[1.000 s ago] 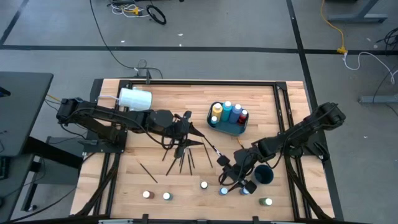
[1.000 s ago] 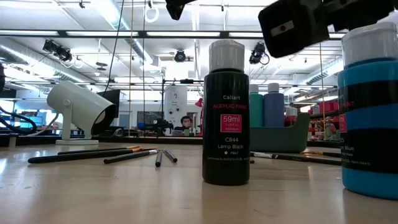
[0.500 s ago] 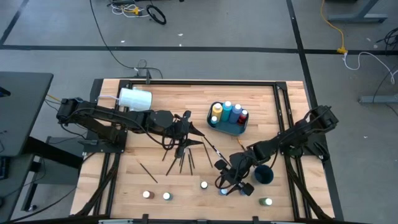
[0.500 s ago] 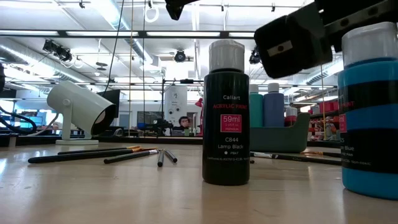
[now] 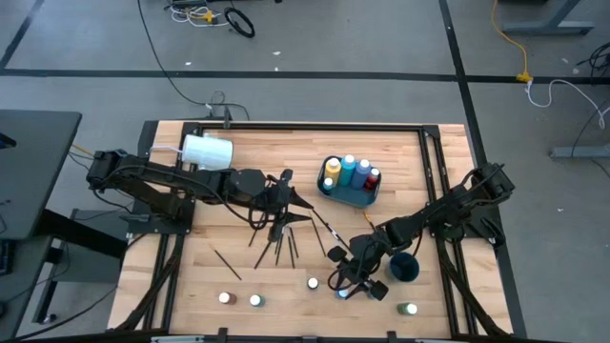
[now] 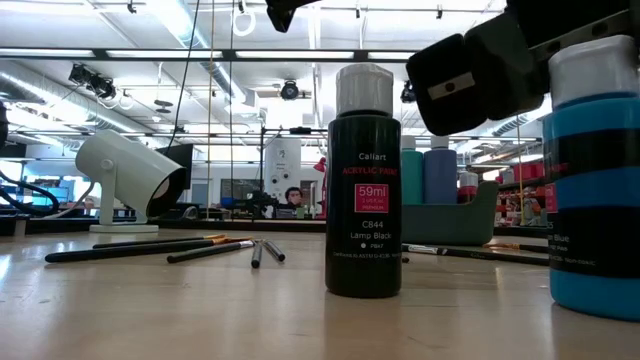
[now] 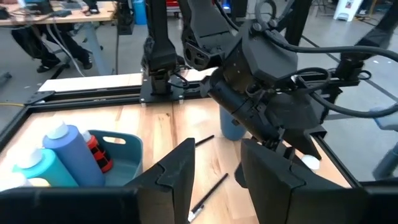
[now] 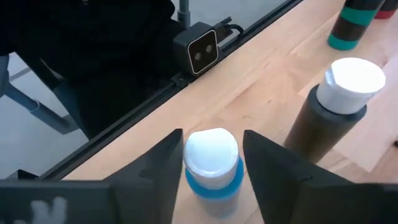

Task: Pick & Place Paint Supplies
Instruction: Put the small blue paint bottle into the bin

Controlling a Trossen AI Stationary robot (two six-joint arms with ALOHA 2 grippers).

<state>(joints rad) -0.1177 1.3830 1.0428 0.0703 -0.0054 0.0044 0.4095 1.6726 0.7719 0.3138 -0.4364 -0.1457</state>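
1. Right now my right gripper (image 8: 208, 163) straddles the blue paint bottle's (image 8: 211, 171) white cap, jaws parted, not yet clamped; it stands near the table's front edge beside the black paint bottle (image 8: 336, 118).
2. Centre on the cap, then close squarely.
3. My left gripper (image 7: 214, 171) waits unclenched above the brushes (image 5: 276, 243).

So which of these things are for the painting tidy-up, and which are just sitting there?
For the job:
- small paint bottles, like the blue bottle and the black bottle
- tall bottles standing in the teal tray
- thin brushes

Just lying about:
- white lamp, on its stand
- little camera at the table's edge
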